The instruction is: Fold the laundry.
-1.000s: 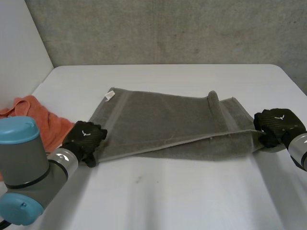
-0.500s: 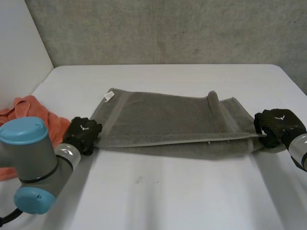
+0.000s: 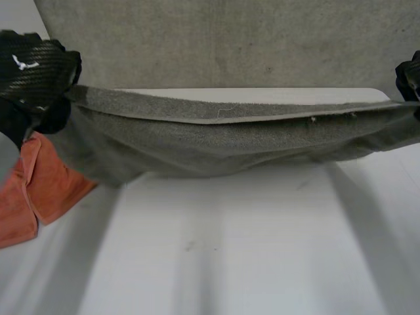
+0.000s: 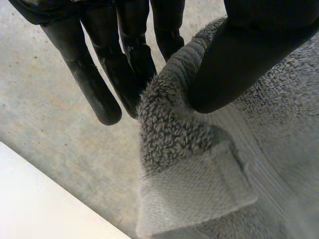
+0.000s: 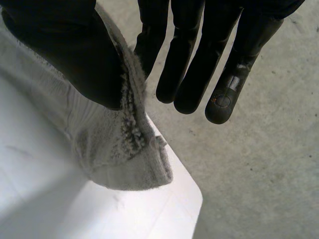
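White table (image 3: 230, 262): below both hands.
Grey towel (image 3: 230, 141): stretched between the hands, sagging above the table.
Orange cloth (image 3: 39, 190): on table beneath left hand.
Left hand (image 3: 29, 72): thumb and fingers pinch one towel corner.
Right hand (image 3: 408, 75): thumb and fingers pinch opposite corner.

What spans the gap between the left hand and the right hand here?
The grey towel, held up over the white table and sagging midway, as the head view shows. The left hand and right hand each pinch one end.
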Robot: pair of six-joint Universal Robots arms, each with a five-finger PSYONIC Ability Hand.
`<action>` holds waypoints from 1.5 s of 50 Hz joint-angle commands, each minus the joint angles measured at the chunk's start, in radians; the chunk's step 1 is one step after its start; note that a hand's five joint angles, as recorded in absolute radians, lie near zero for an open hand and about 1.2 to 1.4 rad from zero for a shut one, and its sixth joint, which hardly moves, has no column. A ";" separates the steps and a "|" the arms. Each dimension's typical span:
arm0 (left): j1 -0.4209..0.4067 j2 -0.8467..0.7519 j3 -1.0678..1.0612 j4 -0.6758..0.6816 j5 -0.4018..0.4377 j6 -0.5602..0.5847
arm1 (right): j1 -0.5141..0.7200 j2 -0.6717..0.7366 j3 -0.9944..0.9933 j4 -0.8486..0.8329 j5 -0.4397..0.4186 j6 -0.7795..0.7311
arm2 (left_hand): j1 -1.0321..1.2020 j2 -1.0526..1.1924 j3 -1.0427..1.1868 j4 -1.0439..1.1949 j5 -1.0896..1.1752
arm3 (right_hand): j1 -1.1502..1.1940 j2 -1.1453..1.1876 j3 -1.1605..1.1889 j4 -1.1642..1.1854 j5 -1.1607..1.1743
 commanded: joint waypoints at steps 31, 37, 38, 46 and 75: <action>-0.027 -0.633 0.630 0.688 -0.085 0.124 | 0.226 0.678 -0.870 -0.523 0.223 0.333 | 0.290 0.205 0.208 0.198 0.238 | 0.411 0.220 0.215 0.208 0.230; -0.019 -0.547 0.532 0.707 -0.103 0.041 | 0.226 0.553 -0.729 -0.660 0.214 0.401 | 0.290 0.205 0.208 0.198 0.238 | 0.411 0.220 0.215 0.208 0.230; -0.019 -0.542 0.515 0.706 -0.101 0.033 | 0.226 0.547 -0.709 -0.658 0.211 0.400 | 0.290 0.205 0.208 0.198 0.238 | 0.411 0.220 0.215 0.208 0.230; -0.012 -0.548 0.295 0.669 -0.101 0.014 | 0.226 0.539 -0.469 -0.648 0.182 0.384 | 0.290 0.205 0.208 0.198 0.238 | 0.411 0.220 0.215 0.208 0.230; -0.022 -0.565 -0.160 0.235 -0.072 0.141 | 0.020 0.448 0.087 0.008 0.080 -0.218 | 0.290 0.205 0.208 0.198 0.238 | 0.411 0.220 0.215 0.208 0.230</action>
